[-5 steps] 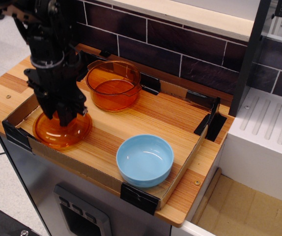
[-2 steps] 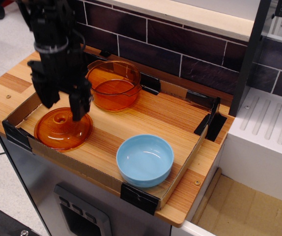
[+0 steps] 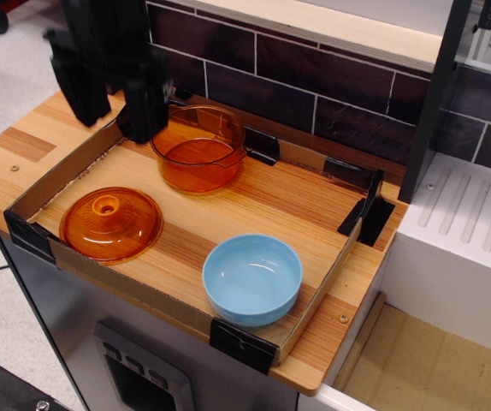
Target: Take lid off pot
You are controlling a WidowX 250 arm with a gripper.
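Note:
The amber-orange glass lid point(image 3: 110, 224) lies flat on the wooden board at the front left, its small knob pointing up. The amber-orange glass pot point(image 3: 198, 149) stands open at the back of the board, apart from the lid. My black gripper point(image 3: 113, 110) hangs high above the board's back left, to the left of the pot and well above the lid. Its two fingers point(image 3: 147, 103) are spread apart and hold nothing.
A light blue bowl point(image 3: 252, 279) sits at the front middle. A low cardboard rim point(image 3: 57, 175) with black tape corners frames the board. A dark tiled wall runs behind. A white ridged drainer point(image 3: 472, 227) stands to the right.
The gripper has let go of the lid's knob and risen up and back, away from the lid. The lid stays where it was set down.

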